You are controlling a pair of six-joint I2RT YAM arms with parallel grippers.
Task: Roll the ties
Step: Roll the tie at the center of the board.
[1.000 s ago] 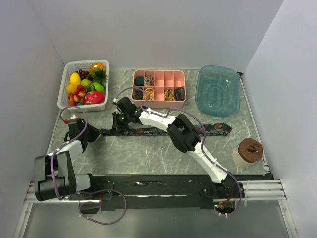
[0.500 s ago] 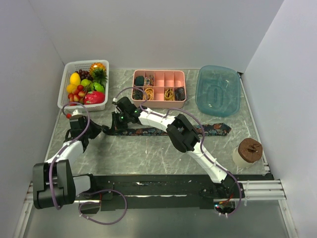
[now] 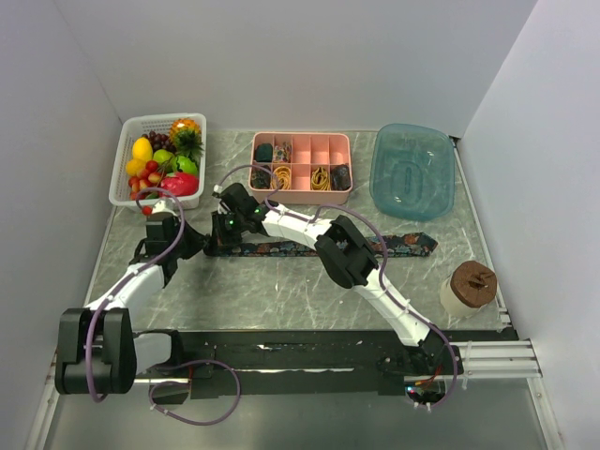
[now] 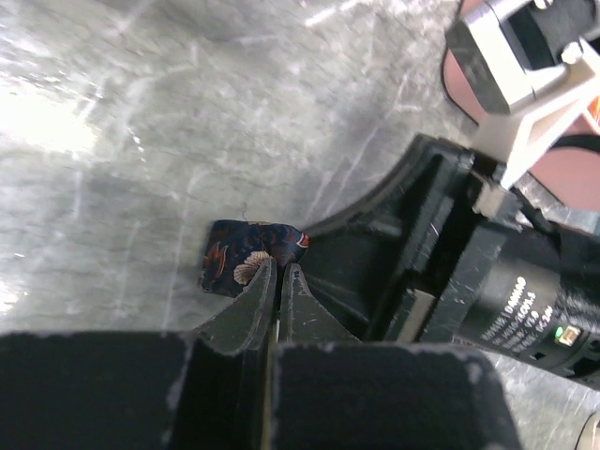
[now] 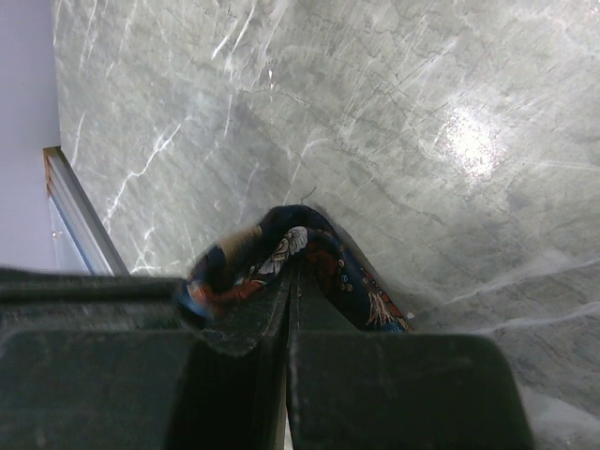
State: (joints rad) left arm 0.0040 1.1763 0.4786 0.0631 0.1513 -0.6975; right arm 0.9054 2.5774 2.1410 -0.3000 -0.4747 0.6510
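1. Over the last second the left arm has moved only a little. The left hand (image 3: 190, 243) is now at the left end of the tie (image 3: 403, 246). The right arm has not shifted.
2. The wrist view shows the left hand (image 4: 278, 272) pinched fully closed with the tie's (image 4: 239, 267) folded tip at its fingertips. It appears to have hold of that tip.
3. The right hand (image 3: 224, 241) is just beside it. It is clamped tight on a raised fold of the tie (image 5: 291, 239), with no gap between the jaws.
4. The rest of the tie lies flat and stretched out to the right across the desk.
5. Rolling has barely begun, I judge. Only the end is folded and nearly the whole length is left to wind.
6. The white basket (image 3: 159, 119) at the back left holds fruit.
7. The pink tray (image 3: 300, 134) has yellow-orange bands in some compartments and small dark bundles in others. These are too small to identify.
8. Nothing shows inside the blue tub (image 3: 448, 178).
9. A pale cup (image 3: 459, 302) with a brown top stands at the right.
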